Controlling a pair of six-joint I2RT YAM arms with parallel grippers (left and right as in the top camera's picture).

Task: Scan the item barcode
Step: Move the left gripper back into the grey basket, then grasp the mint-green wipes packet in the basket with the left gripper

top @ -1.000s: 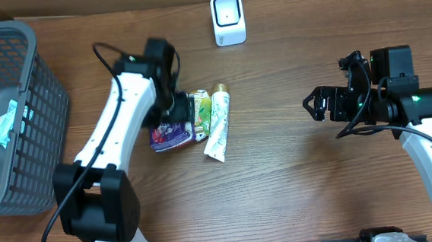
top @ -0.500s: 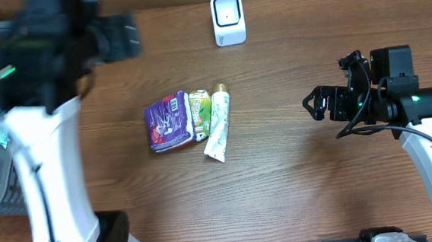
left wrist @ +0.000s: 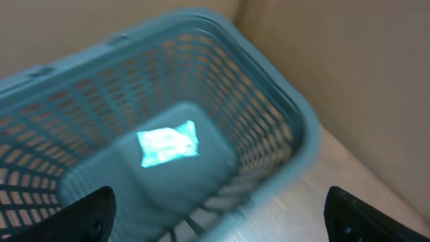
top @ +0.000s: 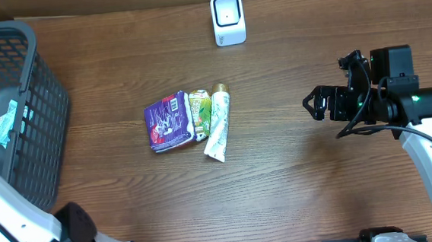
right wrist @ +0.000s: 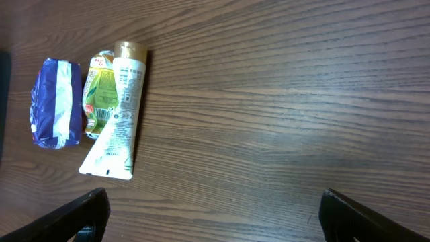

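Above the basket (top: 43, 95) at the left edge of the desk (top: 297, 184), the left hand (left wrist: 225, 218) hangs with its fingers spread wide and nothing between them. A teal packet (left wrist: 168, 142) lies on the basket floor below it. The right hand (top: 315, 103) hovers over bare wood on the right side, fully open and empty.

Items already set down lie mid-desk in a tight row:
- purple pouch (top: 167, 122), leftmost;
- green pouch (top: 199, 114), in the middle and touching both neighbours;
- white tube (top: 216, 125), rightmost, its cap toward the scanner (top: 228, 19).

The scanner stands upright at the far edge, well apart from the row.

Judged step: fetch the next item and present it to the scanner.

Procedure:
1. Select the teal packet. It lies on the basket floor; the items in the row are already set down.
2. Grip across the narrow width of the packet, near its middle, clear of printed panels.
3. Lift straight up so the packet clears the basket wall.
4. Locate the barcode before travel; the print is too small here to tell.
5. Turn that face squarely toward the scanner window and hold steady.
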